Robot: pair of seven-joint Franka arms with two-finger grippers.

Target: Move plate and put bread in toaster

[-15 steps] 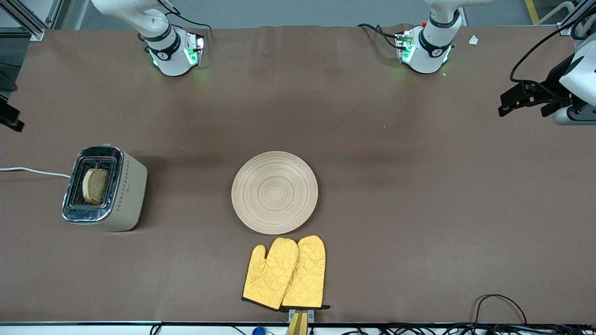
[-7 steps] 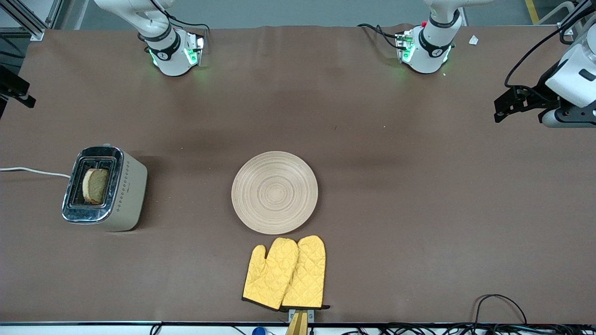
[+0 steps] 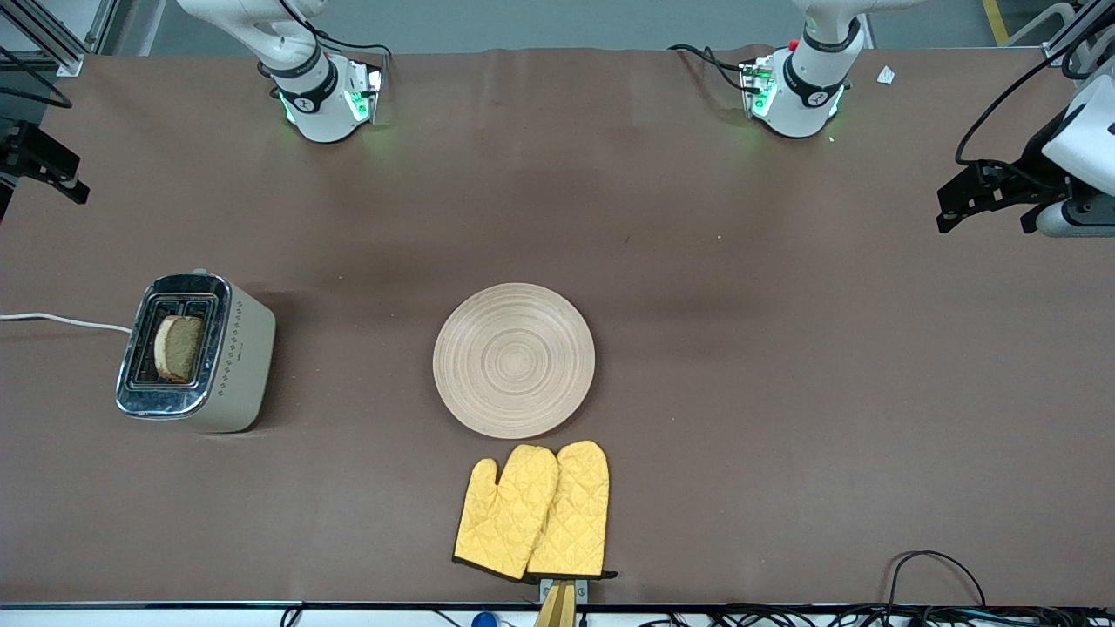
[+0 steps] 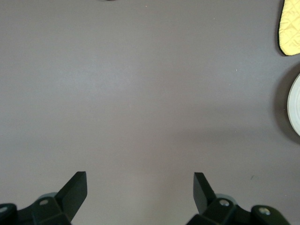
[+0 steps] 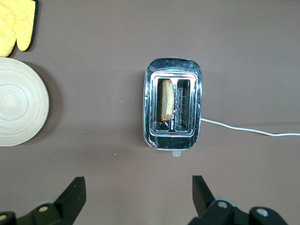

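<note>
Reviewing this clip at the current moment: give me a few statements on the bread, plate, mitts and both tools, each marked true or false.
1. The bread stands in one slot of the toaster. True.
2. The plate has the bread on it. False: the plate is bare.
3. The yellow oven mitts lie nearer to the front camera than the plate. True.
4. The right tool is shut on the bread. False: it is open, empty, up over the toaster.
5. The left tool is open over bare table. True.
6. The toaster lies on its side. False: it stands upright, slots up.
</note>
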